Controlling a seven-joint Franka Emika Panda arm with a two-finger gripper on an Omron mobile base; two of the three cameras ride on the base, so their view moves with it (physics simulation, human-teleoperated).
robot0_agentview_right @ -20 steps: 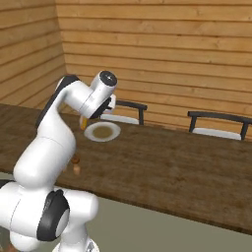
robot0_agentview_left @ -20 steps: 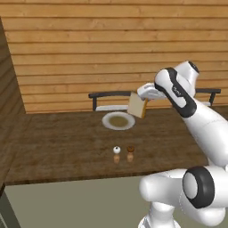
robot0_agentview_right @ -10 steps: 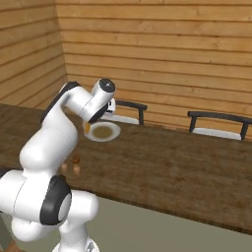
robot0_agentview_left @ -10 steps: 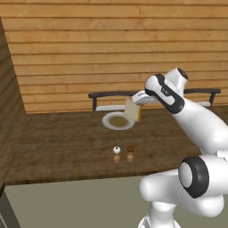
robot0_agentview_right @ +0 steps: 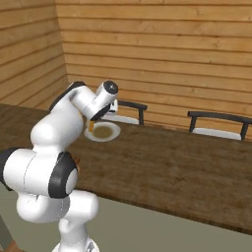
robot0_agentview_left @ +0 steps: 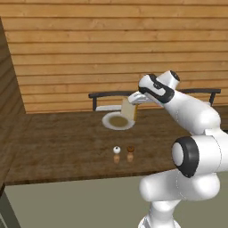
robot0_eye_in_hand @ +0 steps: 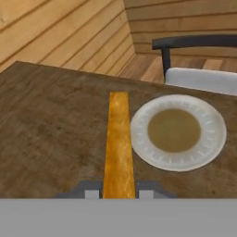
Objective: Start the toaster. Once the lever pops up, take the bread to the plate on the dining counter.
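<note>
My gripper (robot0_agentview_left: 135, 99) is shut on the bread (robot0_agentview_left: 129, 110), a tan slice with a golden crust that hangs upright just above the dining counter (robot0_agentview_left: 62, 142). The slice hovers at the right rim of the round pale plate (robot0_agentview_left: 108, 121). From the hand, the bread (robot0_eye_in_hand: 119, 139) shows edge-on between the two fingertips (robot0_eye_in_hand: 92, 191), with the plate (robot0_eye_in_hand: 139, 134) close on its right. In the right base view the gripper (robot0_agentview_right: 95, 118) holds the bread (robot0_agentview_right: 91, 126) over the near left edge of the plate (robot0_agentview_right: 114, 131). The toaster is out of view.
Two small shakers, one white (robot0_agentview_left: 116, 151) and one brown (robot0_agentview_left: 130, 151), stand on the counter in front of the plate. Dark-backed chairs (robot0_agentview_left: 107, 101) (robot0_agentview_right: 216, 125) sit behind the counter against a wooden plank wall.
The arm has swung left and lowered, bringing the bread from right of the plate down to the plate's edge. The grip has not changed.
</note>
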